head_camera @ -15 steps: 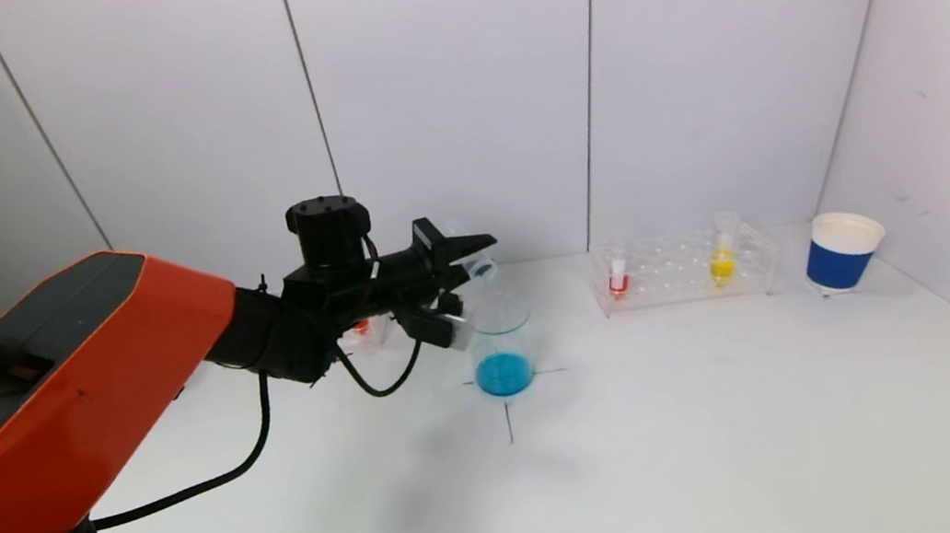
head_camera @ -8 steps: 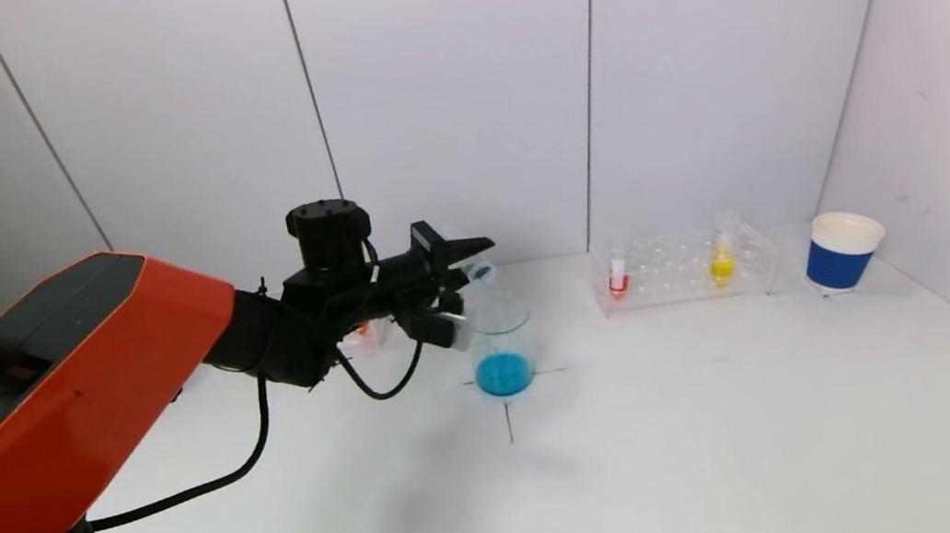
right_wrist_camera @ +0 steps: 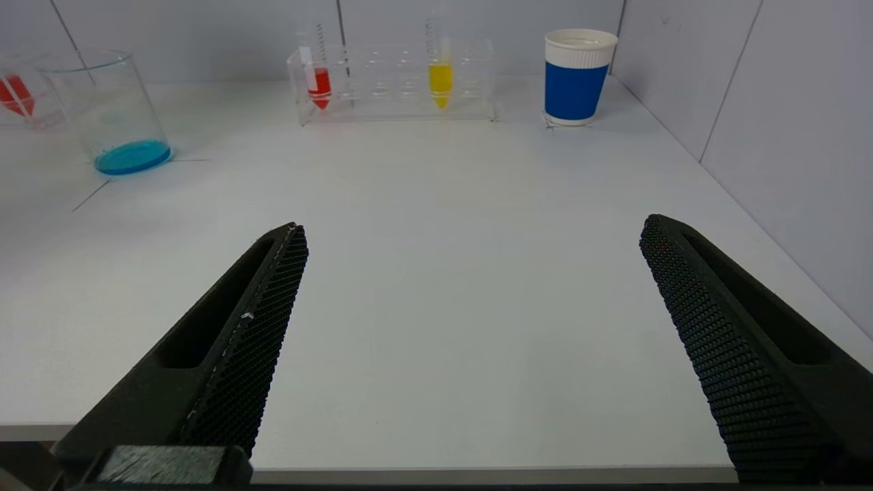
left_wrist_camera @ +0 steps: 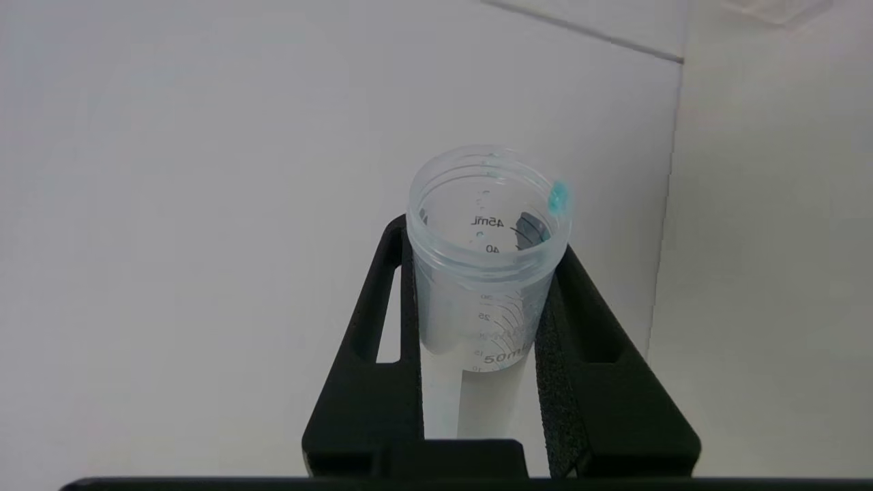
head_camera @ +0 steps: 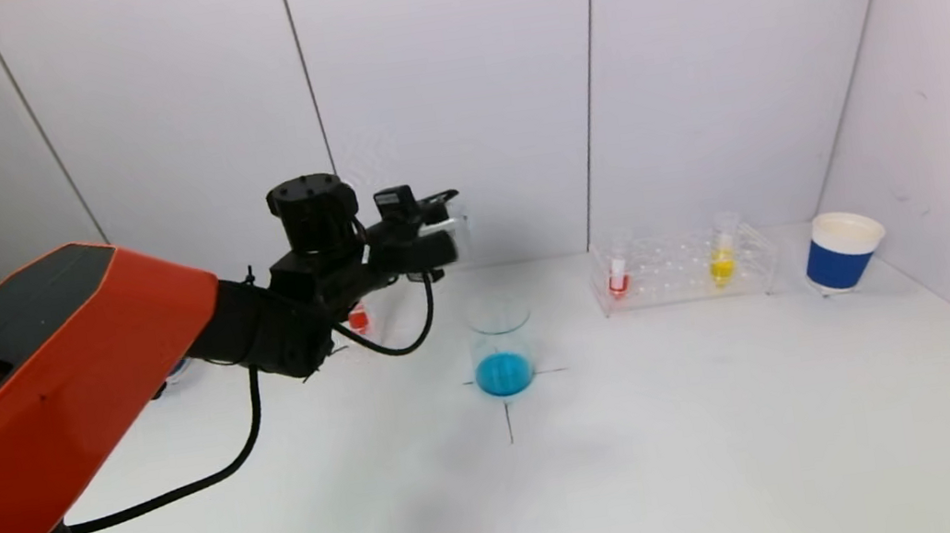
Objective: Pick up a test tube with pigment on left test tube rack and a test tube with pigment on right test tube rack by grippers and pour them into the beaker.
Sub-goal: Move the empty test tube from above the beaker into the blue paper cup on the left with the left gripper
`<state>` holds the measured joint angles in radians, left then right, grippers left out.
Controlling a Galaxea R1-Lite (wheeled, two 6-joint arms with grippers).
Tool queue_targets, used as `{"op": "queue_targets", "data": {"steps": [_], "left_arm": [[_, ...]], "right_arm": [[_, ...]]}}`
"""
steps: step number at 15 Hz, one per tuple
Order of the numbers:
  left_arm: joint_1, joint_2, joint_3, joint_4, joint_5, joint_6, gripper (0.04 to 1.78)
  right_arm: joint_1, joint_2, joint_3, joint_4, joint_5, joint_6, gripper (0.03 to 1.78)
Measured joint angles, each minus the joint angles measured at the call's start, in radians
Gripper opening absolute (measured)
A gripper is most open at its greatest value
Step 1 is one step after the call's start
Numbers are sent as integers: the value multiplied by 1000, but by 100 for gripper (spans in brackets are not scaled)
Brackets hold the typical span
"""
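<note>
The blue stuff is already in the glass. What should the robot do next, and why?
Probably carry the emptied test tube back to the left rack: the left gripper holds it, only a blue drop remains, and the beaker holds blue liquid.

The only readable print is on the clear tube point(left_wrist_camera: 487, 273), seen in the left wrist view. Its wall carries a graduated scale with short tick lines. Near the open rim stands "45mL", seen reversed through the far wall, with "40" just under it. Lower on the near wall come "30" and "25", then smaller figures too faint to read for sure, and "50mL" in bolder type near where the wall meets the black fingers. Nothing legible shows on the beaker point(head_camera: 501, 345), racks point(head_camera: 684, 268) or cup point(head_camera: 843, 251).
</note>
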<state>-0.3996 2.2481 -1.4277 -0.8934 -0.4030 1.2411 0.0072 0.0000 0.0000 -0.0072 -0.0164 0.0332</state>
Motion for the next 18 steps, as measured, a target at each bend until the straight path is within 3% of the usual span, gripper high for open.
{"op": "queue_targets", "data": {"steps": [11, 18], "left_arm": [[7, -97, -75, 30, 527, -641, 47], [167, -219, -65, 360, 693, -978, 47]], "right_arm": [[0, 0, 0, 0, 0, 0, 177], [0, 0, 0, 0, 0, 0, 177]]}}
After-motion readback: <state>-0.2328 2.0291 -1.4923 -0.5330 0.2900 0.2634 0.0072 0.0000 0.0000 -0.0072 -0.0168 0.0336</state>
